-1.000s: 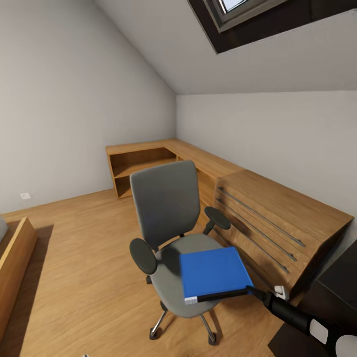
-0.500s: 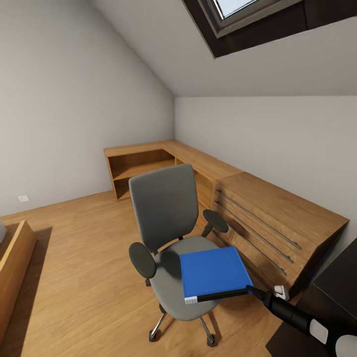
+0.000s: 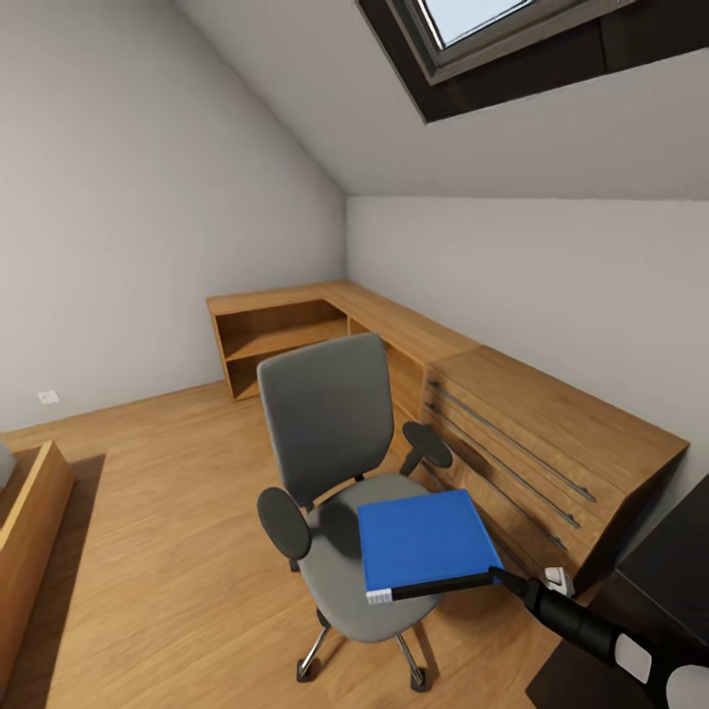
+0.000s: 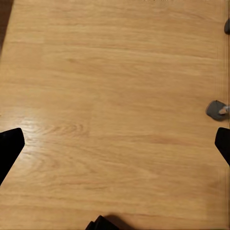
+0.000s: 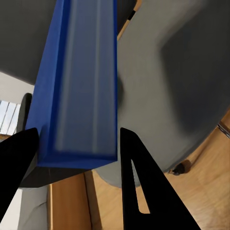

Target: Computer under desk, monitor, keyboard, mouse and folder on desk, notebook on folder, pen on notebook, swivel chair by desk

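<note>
Where the head camera looks down into the room, the swivel chair (image 3: 340, 473) stands on the wood floor (image 3: 167, 512) beside a light-wood drawer chest (image 3: 542, 443), its grey back toward the corner shelving (image 3: 295, 330). The folder (image 3: 423, 540), bright blue, sits level above the front of the chair seat; whether it touches the upholstery cannot be told from this angle. The right gripper (image 3: 492, 576) reaches in from the lower right on a black arm and meets the folder at its near white-edged side, close to the corner. A dark glossy corner of the desk (image 3: 670, 561) shows at the right edge. Skylight (image 3: 492, 30) overhead. Left wrist view: bare wood floor (image 4: 115, 110), the left gripper (image 4: 115, 143) with its two black fingertips (image 4: 9, 146) far apart at opposite edges, spread wide, nothing between them; a chair castor (image 4: 216, 110) sits near one side. Right wrist view: the folder (image 5: 81, 81) runs straight out between the right gripper's (image 5: 79, 146) jaws, its near edge seated between the two black fingers (image 5: 136, 177), one on each face, clamped on it. Grey chair seat (image 5: 167, 86) lies behind the folder.
</note>
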### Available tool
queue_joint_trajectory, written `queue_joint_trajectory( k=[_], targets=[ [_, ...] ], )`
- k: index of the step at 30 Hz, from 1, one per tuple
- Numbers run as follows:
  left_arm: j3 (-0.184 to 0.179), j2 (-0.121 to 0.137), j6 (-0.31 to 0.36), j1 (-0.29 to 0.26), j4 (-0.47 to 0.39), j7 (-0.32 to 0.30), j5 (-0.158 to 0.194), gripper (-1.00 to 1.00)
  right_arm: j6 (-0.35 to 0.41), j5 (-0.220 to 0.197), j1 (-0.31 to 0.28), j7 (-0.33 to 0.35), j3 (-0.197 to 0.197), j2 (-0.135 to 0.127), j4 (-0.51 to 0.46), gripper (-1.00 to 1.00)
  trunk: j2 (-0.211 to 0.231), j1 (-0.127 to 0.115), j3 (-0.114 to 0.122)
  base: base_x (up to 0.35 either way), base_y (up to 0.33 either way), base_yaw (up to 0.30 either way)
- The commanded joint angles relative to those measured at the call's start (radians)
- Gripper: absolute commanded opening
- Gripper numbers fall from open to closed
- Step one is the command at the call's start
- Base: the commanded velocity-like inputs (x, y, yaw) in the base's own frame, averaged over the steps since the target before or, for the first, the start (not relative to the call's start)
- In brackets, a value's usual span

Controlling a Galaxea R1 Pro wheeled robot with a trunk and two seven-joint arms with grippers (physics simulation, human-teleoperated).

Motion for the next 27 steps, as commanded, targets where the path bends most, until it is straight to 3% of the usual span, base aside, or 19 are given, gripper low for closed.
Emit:
queue_joint_trajectory(
  k=[1, 27],
  targets=[
    [0.003, 0.000, -0.003, 0.000, 0.001, 0.000, -0.004, 1.00, 0.010, -0.010, 0.000, 0.002, 0.005, 0.000, 0.000, -1.00, 0.007, -0.004, 0.002, 0.000, 0.000, 0.000],
    [0.001, -0.001, -0.002, 0.000, 0.002, -0.011, -0.007, 1.00, 0.010, -0.010, 0.000, 0.002, 0.006, -0.008, -0.001, -1.00, 0.189, -0.104, 0.084, 0.000, 0.000, 0.000]
  ],
)
